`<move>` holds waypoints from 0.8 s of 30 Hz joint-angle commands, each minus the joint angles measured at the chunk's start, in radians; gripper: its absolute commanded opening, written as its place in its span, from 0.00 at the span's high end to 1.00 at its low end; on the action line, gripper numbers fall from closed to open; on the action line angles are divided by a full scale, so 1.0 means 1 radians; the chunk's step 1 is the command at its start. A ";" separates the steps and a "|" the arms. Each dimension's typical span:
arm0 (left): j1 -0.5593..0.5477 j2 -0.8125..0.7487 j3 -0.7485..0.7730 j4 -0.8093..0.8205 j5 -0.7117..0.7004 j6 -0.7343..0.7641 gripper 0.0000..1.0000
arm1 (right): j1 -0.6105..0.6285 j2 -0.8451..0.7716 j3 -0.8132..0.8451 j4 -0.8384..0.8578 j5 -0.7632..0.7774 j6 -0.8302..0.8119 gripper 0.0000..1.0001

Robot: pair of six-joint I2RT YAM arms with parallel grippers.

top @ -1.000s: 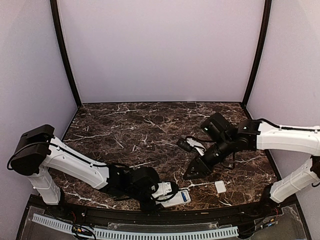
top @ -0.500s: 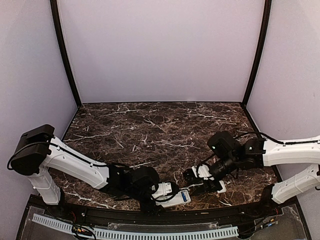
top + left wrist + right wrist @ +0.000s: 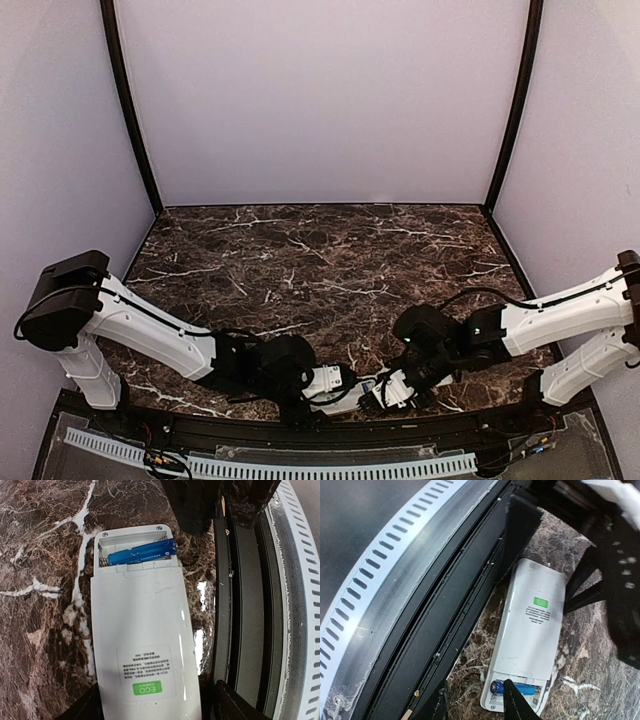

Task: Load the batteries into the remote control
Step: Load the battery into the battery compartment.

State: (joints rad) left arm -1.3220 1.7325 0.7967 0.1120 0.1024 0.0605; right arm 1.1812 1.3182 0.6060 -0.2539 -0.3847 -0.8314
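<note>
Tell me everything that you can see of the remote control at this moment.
The remote control is a slim white plastic handset, lying back up on the marble table by its near edge. A green label sits near one end. At the other end the bay is uncovered, with one blue battery inside. The left claw flanks the label end; the right claw has one fingertip at the bay.

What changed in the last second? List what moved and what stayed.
The right pincer swung from mid-table to the near edge and now hovers over the open end of the remote, one finger by the battery. It took hold of nothing visible. The left pincer stayed astride the remote; remote and battery did not move.
</note>
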 commanded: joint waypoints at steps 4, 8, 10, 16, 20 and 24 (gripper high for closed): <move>0.012 0.004 -0.061 -0.125 0.011 0.002 0.33 | 0.045 0.084 0.036 0.033 0.111 -0.028 0.71; 0.018 0.007 -0.060 -0.124 0.023 0.006 0.36 | 0.047 0.104 0.051 0.031 0.138 -0.023 0.76; 0.019 0.008 -0.059 -0.124 0.025 0.007 0.36 | 0.047 0.108 0.060 0.028 0.150 -0.013 0.78; 0.022 0.023 -0.050 -0.130 0.030 0.006 0.37 | 0.047 0.087 0.067 0.008 0.144 -0.008 0.80; 0.025 0.035 -0.043 -0.136 0.032 0.005 0.37 | 0.044 0.069 0.054 0.001 0.175 -0.005 0.81; 0.028 0.036 -0.041 -0.136 0.035 0.005 0.37 | -0.012 0.042 0.088 -0.021 0.187 0.094 0.81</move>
State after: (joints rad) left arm -1.3041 1.7256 0.7830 0.1246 0.1158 0.0719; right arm 1.2125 1.3983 0.6567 -0.2508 -0.2199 -0.8360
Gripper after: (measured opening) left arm 0.635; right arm 0.191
